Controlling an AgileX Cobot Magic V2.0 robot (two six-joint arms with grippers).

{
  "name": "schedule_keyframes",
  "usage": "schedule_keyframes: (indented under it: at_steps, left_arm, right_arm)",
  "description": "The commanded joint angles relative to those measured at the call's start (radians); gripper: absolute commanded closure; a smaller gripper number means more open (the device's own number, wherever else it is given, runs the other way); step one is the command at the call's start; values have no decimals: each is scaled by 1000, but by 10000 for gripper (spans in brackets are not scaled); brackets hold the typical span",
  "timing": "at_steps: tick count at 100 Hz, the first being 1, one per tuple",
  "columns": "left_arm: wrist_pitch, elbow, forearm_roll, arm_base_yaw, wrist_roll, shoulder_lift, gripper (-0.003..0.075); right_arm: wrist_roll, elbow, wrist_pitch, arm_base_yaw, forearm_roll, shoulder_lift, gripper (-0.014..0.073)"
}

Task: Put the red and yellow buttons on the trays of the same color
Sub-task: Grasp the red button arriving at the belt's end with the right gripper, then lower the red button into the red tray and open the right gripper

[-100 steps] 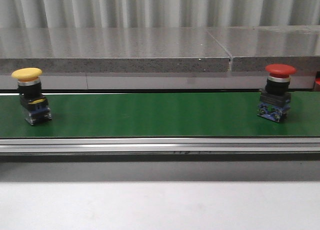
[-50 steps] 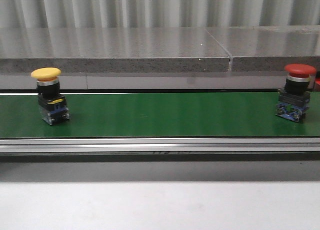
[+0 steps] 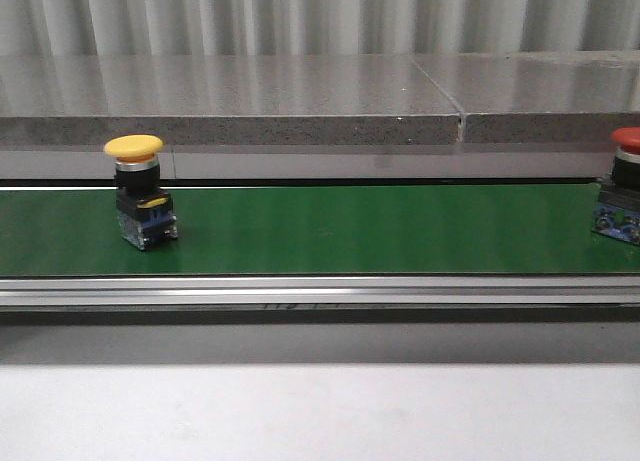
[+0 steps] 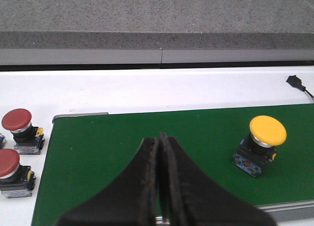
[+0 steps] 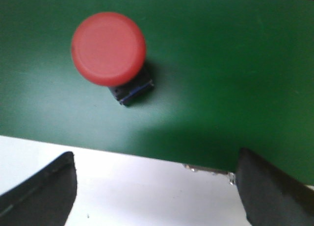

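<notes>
Beyond spread right end effector (image 5: 154, 187), red button (image 5: 109, 48) upright on green belt (image 5: 235, 64); left end effector (image 4: 160, 187) pressed together.

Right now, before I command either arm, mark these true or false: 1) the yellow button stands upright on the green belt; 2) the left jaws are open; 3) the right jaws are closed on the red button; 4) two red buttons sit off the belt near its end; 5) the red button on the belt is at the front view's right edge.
1) True: the yellow button stands upright on the green belt.
2) False: the left gripper has its jaws shut together, holding nothing.
3) False: the right gripper has its jaws spread wide, and the red button stands free on the belt.
4) True: two red buttons sit on the white surface beside the belt's end.
5) True: it is cut off by that edge.
</notes>
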Motion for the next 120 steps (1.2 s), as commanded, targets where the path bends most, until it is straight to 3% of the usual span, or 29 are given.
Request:
schedule_keyframes:
  at_steps: [1, 25, 32, 41, 51, 59, 87, 120]
  left_arm:
    - [-70, -25, -20, -8, -4, -5, 740]
    - [-70, -25, -20, -8, -4, -5, 740]
    - [-70, -25, -20, -8, -4, -5, 740]
    - [-70, -25, -20, -8, -4, -5, 740]
    - [-70, -25, -20, -8, -4, -5, 740]
    - [-70, -25, -20, -8, -4, -5, 740]
    - [-70, -25, -20, -8, -4, -5, 740]
    - [-70, -25, -20, -8, -4, -5, 740]
  right_arm:
    - [-9, -67, -53, 9, 7, 39, -53]
    - [-9, -165, -69, 12, 3, 176, -49]
    - [-9, -183, -68, 12, -6, 205, -10]
    - [-9, -187, -61, 12, -19, 226, 145]
    - [-9, -187, -45, 6, -22, 229, 389]
    - [-9, -197, -35, 6, -22, 224, 486]
    - [-9, -433, 144, -40, -45, 229, 496]
    - [-10, -699, 173, -306, -45, 310, 496]
